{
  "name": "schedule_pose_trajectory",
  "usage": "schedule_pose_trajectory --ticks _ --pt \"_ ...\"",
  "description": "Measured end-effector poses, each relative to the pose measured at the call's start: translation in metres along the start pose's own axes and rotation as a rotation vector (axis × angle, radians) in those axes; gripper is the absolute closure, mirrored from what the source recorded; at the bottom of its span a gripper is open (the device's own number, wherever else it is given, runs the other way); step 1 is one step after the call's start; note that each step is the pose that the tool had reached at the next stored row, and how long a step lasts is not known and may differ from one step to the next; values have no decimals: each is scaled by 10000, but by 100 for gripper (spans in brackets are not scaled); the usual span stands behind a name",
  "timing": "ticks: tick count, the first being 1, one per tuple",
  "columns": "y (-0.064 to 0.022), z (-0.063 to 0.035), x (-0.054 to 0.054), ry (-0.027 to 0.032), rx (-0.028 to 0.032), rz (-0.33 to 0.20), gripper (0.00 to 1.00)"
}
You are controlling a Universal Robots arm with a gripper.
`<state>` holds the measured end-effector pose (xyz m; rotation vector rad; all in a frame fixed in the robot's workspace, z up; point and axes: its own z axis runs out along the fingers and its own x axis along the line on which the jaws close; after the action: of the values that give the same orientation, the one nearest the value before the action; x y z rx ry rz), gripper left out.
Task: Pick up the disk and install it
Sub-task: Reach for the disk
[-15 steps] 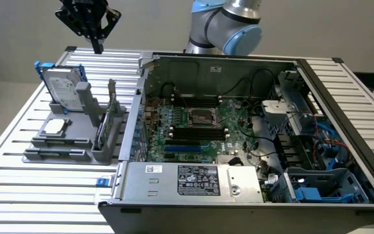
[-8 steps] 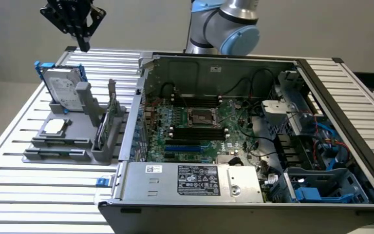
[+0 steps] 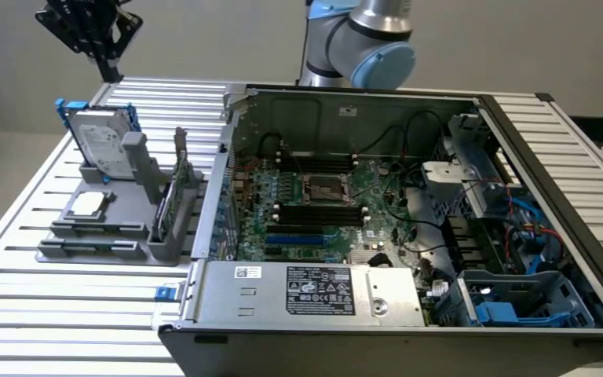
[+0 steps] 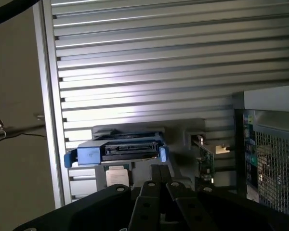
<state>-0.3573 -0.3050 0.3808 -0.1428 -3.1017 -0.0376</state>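
Observation:
The disk [image 3: 104, 141], silver-grey with a white label and a blue frame, stands upright in the grey holder [image 3: 92, 243] at the exterior view's left. My gripper [image 3: 110, 75] hangs above and behind it, apart from it, fingers shut with nothing between them. In the wrist view the disk [image 4: 120, 150] shows edge-on, its blue frame tabs at both ends, just beyond my shut gripper [image 4: 160, 169].
The open computer case [image 3: 553, 196] fills the exterior view's right, with a motherboard [image 3: 323, 196], a silver power supply [image 3: 312, 290] and a blue-trimmed bay [image 3: 517, 302]. A small square chip [image 3: 88, 204] and an upright card [image 3: 182, 184] also sit in the holder on the slatted table [image 3: 29, 314].

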Motion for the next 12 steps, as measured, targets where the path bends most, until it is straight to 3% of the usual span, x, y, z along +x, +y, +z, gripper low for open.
schedule_pose_trajectory --ticks 8,12 --pt "10 43 360 165 99 7 89" --pt "16 68 445 179 120 -110 89"
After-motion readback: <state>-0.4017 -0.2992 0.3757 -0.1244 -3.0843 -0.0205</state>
